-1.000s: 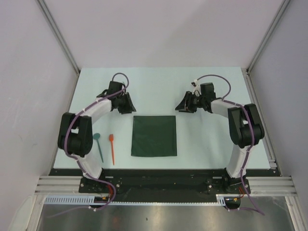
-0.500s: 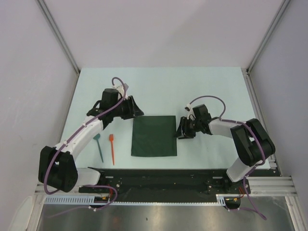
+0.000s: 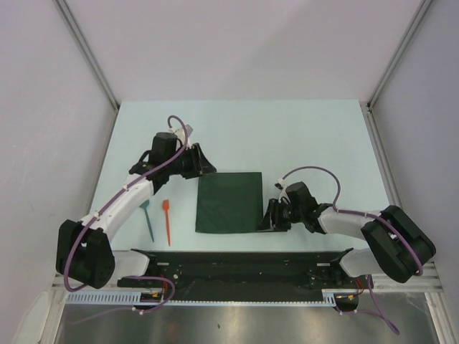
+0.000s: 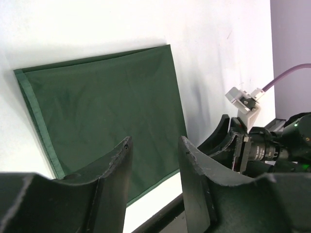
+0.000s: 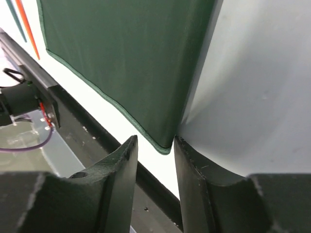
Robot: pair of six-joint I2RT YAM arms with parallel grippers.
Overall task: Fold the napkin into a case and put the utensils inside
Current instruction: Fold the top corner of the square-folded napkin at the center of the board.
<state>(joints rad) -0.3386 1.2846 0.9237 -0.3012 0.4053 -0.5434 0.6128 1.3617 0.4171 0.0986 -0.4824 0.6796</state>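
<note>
The dark green napkin (image 3: pixel 229 203) lies flat and folded in half on the pale table. My left gripper (image 3: pixel 206 168) hovers at its far left corner, open and empty; in the left wrist view the gripper (image 4: pixel 154 145) has the napkin (image 4: pixel 102 107) spread below it. My right gripper (image 3: pixel 267 220) is low at the near right corner, open. In the right wrist view the gripper (image 5: pixel 154 141) has that corner of the napkin (image 5: pixel 167 145) just ahead of its gap, not pinched. Two utensils lie left of the cloth: a teal one (image 3: pixel 147 218) and an orange one (image 3: pixel 168 222).
A black rail (image 3: pixel 244 256) runs along the table's near edge, close under my right gripper. Grey walls with metal posts (image 3: pixel 90 57) close in the left, right and back. The right arm's wrist and purple cable (image 4: pixel 286 80) show in the left wrist view.
My right arm has swept toward the near edge along the napkin's right side and dropped to its near right corner. My left arm reached to the far left corner, then slowed.
</note>
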